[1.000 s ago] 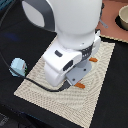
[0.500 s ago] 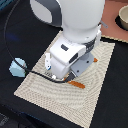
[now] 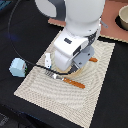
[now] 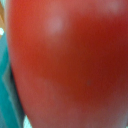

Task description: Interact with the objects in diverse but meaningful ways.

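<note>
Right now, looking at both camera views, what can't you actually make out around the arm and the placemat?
- End effector: exterior view, partly visible below the arm's white body; wrist view shows no fingers, so open or shut is unknown.
- Plate: exterior view, mostly covered by the arm; its contents are unseen.
- Red tomato: wrist view, fills the picture and is blurred; what it rests on is unseen.
- Fork: its tines' tips are too small to make out.
- Bowl: cut off by the exterior view's right edge.
</note>
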